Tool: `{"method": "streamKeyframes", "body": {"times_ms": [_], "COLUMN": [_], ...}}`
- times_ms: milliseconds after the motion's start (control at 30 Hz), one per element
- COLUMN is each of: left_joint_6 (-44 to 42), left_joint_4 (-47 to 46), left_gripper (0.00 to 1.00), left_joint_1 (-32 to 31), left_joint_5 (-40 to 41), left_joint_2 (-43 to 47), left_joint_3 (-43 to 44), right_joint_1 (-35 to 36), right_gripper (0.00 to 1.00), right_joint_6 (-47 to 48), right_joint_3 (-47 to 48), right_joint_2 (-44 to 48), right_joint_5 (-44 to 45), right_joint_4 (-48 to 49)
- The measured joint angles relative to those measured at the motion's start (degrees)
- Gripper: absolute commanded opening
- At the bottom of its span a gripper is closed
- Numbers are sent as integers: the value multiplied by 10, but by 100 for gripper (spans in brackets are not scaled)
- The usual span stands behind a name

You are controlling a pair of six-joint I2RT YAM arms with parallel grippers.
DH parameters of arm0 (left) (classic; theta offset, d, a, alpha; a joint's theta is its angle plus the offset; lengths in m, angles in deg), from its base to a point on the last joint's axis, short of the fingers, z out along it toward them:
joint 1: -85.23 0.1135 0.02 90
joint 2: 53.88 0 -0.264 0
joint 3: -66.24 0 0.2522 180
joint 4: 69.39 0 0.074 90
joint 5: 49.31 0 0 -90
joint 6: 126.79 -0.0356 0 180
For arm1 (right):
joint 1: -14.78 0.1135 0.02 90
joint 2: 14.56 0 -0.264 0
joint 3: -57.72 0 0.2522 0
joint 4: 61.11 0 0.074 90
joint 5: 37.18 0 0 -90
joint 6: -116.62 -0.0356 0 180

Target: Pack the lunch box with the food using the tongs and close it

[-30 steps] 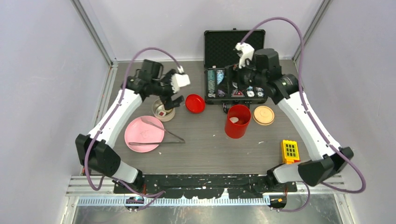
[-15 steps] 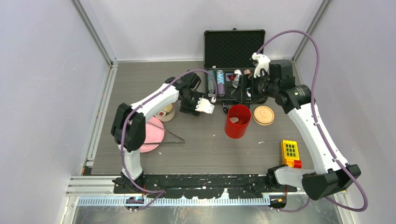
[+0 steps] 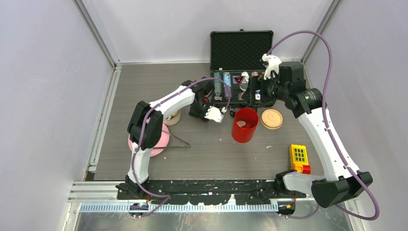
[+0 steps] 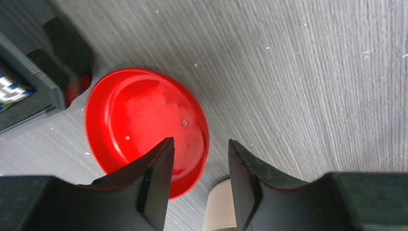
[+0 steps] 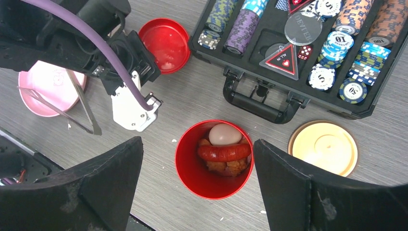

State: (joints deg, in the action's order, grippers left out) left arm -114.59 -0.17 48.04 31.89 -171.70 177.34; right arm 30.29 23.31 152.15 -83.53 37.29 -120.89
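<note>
The left gripper is hanging over the red lid, which is lying on the bench just beside the black case, its jaws half-spread astride the rim, so the move is calling for a square, deep pinch before any lift toward the red canister.
</note>
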Motion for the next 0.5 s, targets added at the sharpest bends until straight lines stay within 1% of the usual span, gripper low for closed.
{"method": "streamKeyframes", "body": {"times_ms": [67,167,233,267,367,500], "left_joint_6": [-2,-1,-2,-1,6,17], "left_joint_4": [5,8,10,11,9,9], "left_gripper": [39,27,12,7,0,0], "left_joint_1": [-2,-5,-6,-6,-9,-12], "left_joint_5": [6,16,24,28,37,43], "left_joint_2": [-7,-17,-20,-21,-21,-21], "left_joint_3": [0,0,0,0,0,-1], "right_joint_1": [0,0,0,0,0,0], "right_gripper": [89,89,88,89,89,89], "right_joint_6": [1,1,1,1,1,1], "right_joint_3": [0,0,0,0,0,0], "right_joint_2": [0,0,0,0,0,0], "right_joint_5": [1,3,3,3,5,8], "right_joint_4": [0,-3,-4,-4,-4,-4]}}
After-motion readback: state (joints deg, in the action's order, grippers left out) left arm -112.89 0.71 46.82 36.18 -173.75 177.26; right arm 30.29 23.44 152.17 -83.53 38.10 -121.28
